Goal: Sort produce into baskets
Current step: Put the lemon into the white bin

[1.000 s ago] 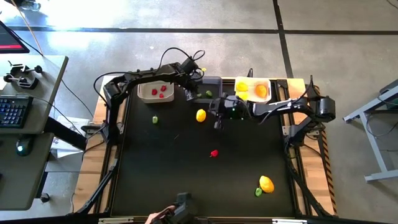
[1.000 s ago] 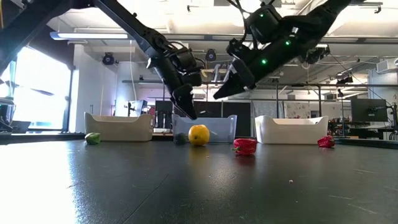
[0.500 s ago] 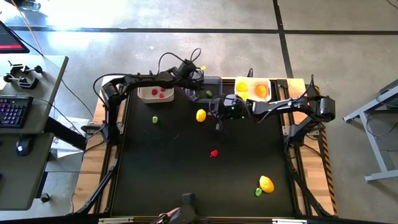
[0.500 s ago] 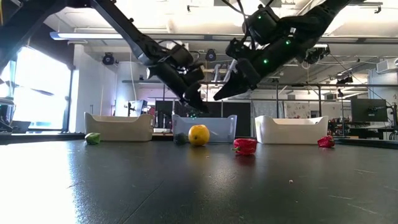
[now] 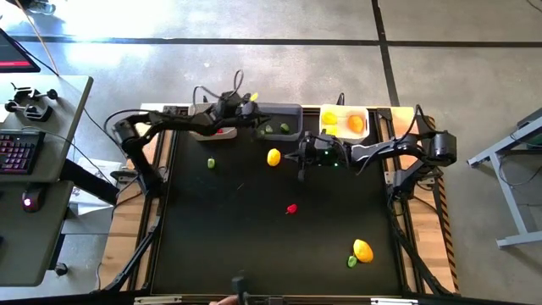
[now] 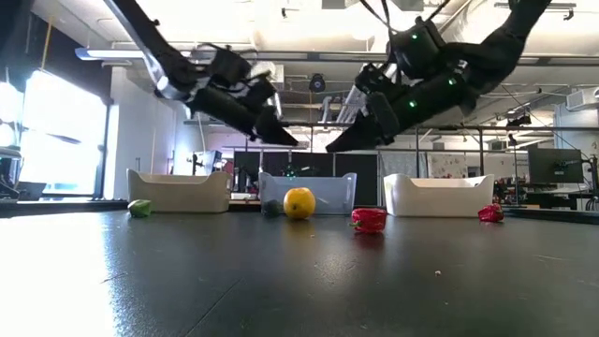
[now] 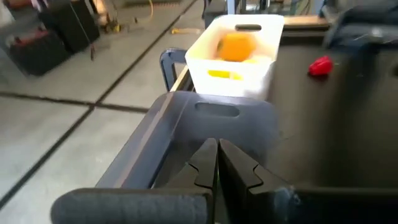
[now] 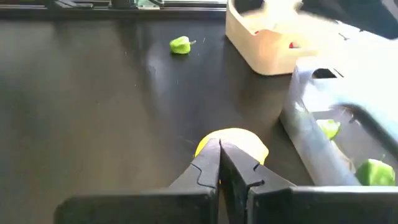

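— High view first: what has changed?
— My left gripper [image 5: 251, 105] has drawn back from over the grey bin [image 5: 292, 109] toward upper left. Two green pieces [image 5: 269, 130] now lie in that bin, where I saw one a second ago, so I judge one more sorted. My right gripper [image 5: 300, 168] has stayed just right of the lemon [image 5: 273, 157] at centre.
— Low view?
— The left gripper [image 6: 279, 137] has lifted up and left, clear of the bins. The right gripper [image 6: 339, 146] hangs above the lemon [image 6: 299, 203], not touching.
— Left wrist?
— My fingers [image 7: 206, 163] are pressed together, holding nothing, with the grey bin [image 7: 205, 121] just past them and the white bin [image 7: 233, 74] beyond.
— Right wrist?
— Fingers [image 8: 208, 163] are together too and empty; the lemon [image 8: 235, 142] sits just beyond the tips. They must spread before I can take it.
— What remains?
— Six loose pieces on the table, I count.
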`<state>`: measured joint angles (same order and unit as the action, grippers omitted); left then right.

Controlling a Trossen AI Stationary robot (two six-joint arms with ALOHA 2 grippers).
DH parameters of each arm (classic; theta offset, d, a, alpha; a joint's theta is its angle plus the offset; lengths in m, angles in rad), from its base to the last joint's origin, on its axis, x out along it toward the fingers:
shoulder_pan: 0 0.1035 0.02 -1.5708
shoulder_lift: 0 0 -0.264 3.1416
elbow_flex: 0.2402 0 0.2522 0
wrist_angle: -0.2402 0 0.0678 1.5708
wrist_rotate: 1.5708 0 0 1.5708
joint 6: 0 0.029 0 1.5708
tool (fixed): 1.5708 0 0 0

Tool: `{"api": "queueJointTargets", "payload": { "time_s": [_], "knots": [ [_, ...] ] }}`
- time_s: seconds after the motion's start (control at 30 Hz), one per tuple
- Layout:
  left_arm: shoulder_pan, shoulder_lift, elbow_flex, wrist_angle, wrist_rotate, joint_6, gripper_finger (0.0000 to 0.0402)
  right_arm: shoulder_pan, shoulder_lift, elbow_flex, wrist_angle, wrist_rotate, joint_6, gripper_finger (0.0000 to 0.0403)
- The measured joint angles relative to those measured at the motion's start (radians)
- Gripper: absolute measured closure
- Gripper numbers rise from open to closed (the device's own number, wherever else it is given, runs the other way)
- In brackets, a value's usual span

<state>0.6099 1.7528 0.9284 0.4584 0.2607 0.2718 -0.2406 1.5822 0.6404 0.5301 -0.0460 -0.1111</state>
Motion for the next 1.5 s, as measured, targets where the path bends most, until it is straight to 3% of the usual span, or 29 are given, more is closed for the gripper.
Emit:
{"api": "queueJointTargets", "payload": {
  "time_s": [0.27,0.47,0.73,0.93,1.17,1.3,1.5],
  "knots": [
    [-0.065,-0.193,-0.256,0.161,0.001,0.018,0.0401,0.066,0.000,-0.019,-0.060,0.016,0.134,0.0403],
    [-0.121,-0.299,-0.382,0.216,0.001,-0.003,0.0401,0.160,-0.082,-0.019,-0.250,0.077,0.281,0.0403],
    [-0.177,-0.314,-0.445,0.262,0.001,-0.035,0.0401,0.340,-0.239,0.092,-0.749,0.140,0.632,0.0403],
    [-0.214,-0.313,-0.452,0.294,0.000,-0.035,0.0401,0.513,-0.244,0.236,-1.114,0.141,0.952,0.0403],
    [-0.248,-0.313,-0.452,0.292,0.000,-0.043,0.0401,0.687,-0.241,0.383,-1.401,0.151,1.330,0.0399],
    [-0.274,-0.313,-0.452,0.288,-0.001,-0.050,0.0401,0.780,-0.241,0.433,-1.528,0.142,1.500,0.0366],
    [-0.315,-0.313,-0.452,0.252,-0.001,-0.059,0.0401,0.888,-0.241,0.444,-1.657,0.057,1.709,0.0265]
  ]
}}
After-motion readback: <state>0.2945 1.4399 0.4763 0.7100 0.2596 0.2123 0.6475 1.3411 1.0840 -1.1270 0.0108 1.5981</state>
